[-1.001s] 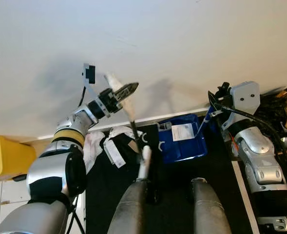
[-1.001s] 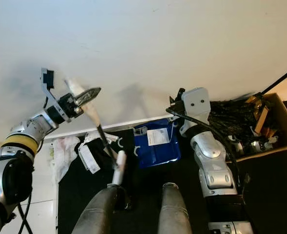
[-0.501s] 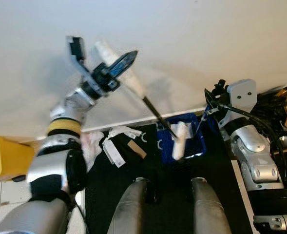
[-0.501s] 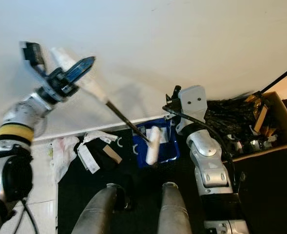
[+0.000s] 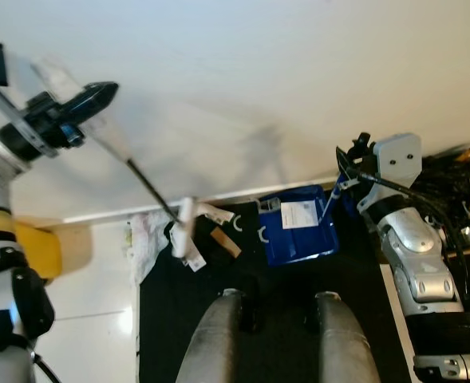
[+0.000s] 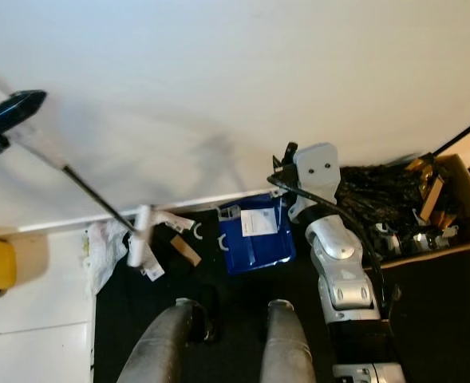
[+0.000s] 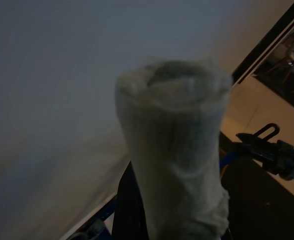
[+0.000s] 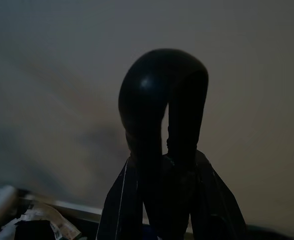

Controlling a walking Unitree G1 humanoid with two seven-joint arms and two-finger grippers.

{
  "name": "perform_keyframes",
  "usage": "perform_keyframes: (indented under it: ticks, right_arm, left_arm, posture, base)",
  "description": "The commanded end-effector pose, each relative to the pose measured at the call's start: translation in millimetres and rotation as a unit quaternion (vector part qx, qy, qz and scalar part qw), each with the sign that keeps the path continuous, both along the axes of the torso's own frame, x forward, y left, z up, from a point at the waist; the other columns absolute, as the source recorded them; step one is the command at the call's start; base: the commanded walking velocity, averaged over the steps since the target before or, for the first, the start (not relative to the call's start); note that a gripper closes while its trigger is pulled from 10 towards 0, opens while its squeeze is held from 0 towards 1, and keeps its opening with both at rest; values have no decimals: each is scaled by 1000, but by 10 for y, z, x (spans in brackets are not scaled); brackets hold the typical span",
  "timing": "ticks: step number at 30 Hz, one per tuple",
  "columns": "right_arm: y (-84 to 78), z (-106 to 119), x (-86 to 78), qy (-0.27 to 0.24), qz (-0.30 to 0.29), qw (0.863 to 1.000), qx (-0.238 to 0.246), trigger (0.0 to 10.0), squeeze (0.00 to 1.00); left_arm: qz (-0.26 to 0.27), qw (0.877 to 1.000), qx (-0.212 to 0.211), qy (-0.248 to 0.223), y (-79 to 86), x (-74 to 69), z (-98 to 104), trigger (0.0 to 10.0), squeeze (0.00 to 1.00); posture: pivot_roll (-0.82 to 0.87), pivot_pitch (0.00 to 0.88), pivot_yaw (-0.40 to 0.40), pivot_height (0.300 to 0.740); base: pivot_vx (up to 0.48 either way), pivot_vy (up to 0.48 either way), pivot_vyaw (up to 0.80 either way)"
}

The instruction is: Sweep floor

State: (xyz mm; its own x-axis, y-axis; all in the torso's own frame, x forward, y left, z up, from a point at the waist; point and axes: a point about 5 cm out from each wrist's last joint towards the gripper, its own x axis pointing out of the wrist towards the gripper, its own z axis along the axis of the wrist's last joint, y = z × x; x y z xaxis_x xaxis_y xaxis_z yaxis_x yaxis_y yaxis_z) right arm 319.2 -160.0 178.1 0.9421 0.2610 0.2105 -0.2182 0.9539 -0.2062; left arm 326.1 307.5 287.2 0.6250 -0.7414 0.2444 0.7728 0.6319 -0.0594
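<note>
My left gripper (image 5: 81,104), raised high at the far left against the white wall, is shut on the white-wrapped handle (image 7: 176,150) of a small broom. A thin black rod (image 5: 147,187) slants down to the broom's white head (image 5: 184,229), which hangs over paper scraps (image 5: 211,215) at the black mat's far edge. The blue dustpan (image 5: 298,227) lies on the mat to the right of the scraps. My right gripper (image 5: 348,171) is shut on the dustpan's thin blue handle (image 8: 122,200) at its top, far above the pan.
A crumpled white bag (image 5: 147,239) and a brown scrap (image 5: 225,242) lie near the broom head. A yellow object (image 5: 47,247) sits at the left. A cardboard box (image 6: 450,199) of dark clutter stands at the right. My two legs (image 5: 219,335) stand on the black mat (image 5: 362,319).
My left arm has swung far to the left, carrying the broom head from over the dustpan back to the scraps at the mat's left. The right arm and dustpan have held still.
</note>
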Motion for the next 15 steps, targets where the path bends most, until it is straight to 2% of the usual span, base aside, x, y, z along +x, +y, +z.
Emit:
perform_keyframes:
  ticks: [1, 3, 4, 6, 7, 9, 10, 11, 12, 15]
  right_arm:
    - [154, -258, -40, 59, 38, 997, 32, 10000, 0]
    - [154, -261, -33, 60, 39, 997, 31, 10000, 0]
    - [154, -261, -33, 60, 39, 997, 31, 10000, 0]
    - [159, -265, -30, 61, 40, 997, 31, 10000, 0]
    - [159, -265, -30, 61, 40, 997, 31, 10000, 0]
    - [171, -249, -31, 59, 45, 997, 29, 10000, 0]
    - [171, -249, -31, 59, 45, 997, 29, 10000, 0]
    - [171, -211, -30, 56, 47, 997, 29, 10000, 0]
    - [166, -192, -30, 54, 48, 997, 28, 10000, 0]
    - [151, -163, -37, 51, 46, 997, 28, 10000, 0]
  left_arm:
    - [40, 999, 26, -1, 213, -90, 26, 10000, 0]
    - [88, 995, 40, 16, 359, -103, -84, 10000, 0]
    - [88, 995, 40, 16, 359, -103, -84, 10000, 0]
    - [126, 989, 68, 36, 430, -101, -264, 10000, 0]
    - [126, 989, 68, 36, 430, -101, -264, 10000, 0]
    - [178, 982, 40, 39, 439, -43, -451, 10000, 0]
    - [178, 982, 40, 39, 439, -43, -451, 10000, 0]
    - [233, 972, 6, 40, 420, 30, -593, 10000, 0]
    - [252, 967, -1, 44, 399, 60, -649, 10000, 0]
    - [268, 962, -3, 54, 339, 106, -750, 10000, 0]
  posture:
    - [4, 444, 138, 740]
    - [3, 442, 132, 740]
    - [3, 442, 132, 740]
    - [1, 445, 128, 740]
    - [1, 445, 128, 740]
    - [-16, 455, 112, 740]
    - [-16, 455, 112, 740]
    - [-46, 468, 103, 740]
    - [-52, 473, 103, 740]
    - [-69, 482, 100, 740]
  base:
    - [0, 0, 0]
    - [0, 0, 0]
    - [0, 0, 0]
    - [0, 0, 0]
    - [0, 0, 0]
    - [0, 0, 0]
    - [0, 0, 0]
    - [0, 0, 0]
    - [0, 0, 0]
    - [0, 0, 0]
